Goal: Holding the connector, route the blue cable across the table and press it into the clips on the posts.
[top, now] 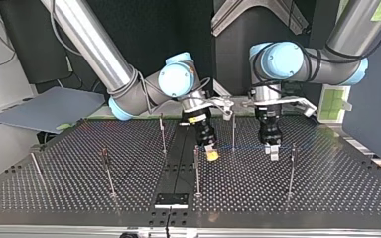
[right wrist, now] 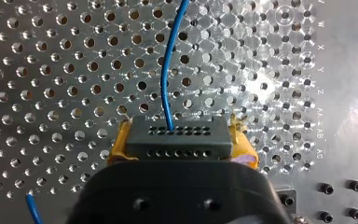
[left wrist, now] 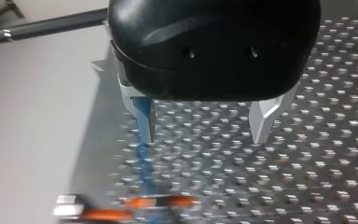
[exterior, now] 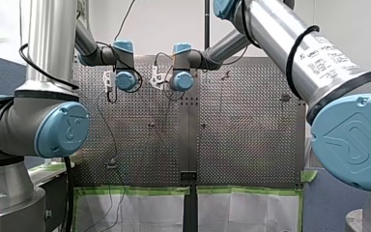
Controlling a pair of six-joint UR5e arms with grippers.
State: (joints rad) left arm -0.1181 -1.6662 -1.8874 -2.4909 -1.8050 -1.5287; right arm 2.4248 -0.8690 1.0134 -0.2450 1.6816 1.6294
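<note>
Connector [right wrist: 175, 136] clamped in right gripper [top: 211, 152], centre of top view; cable [right wrist: 168, 70] passes one finger [left wrist: 150, 122] of left gripper [left wrist: 205, 126], whose fingers stand apart. Unheld there, cable may slide off and miss posts [top: 233, 130]

We see a shiny metal tabletop [top: 327, 188] full of small round holes in neat rows. A dark strip [top: 178, 158] runs down its middle. In the top view, a small black plate [top: 171, 199] sits at the strip's near end. Thin metal posts [top: 197, 171] stand straight up on the tabletop, well apart, some on each side of the strip. In the right wrist view, letters [right wrist: 320, 93] run along one edge, near black screws [right wrist: 326, 189].
</note>
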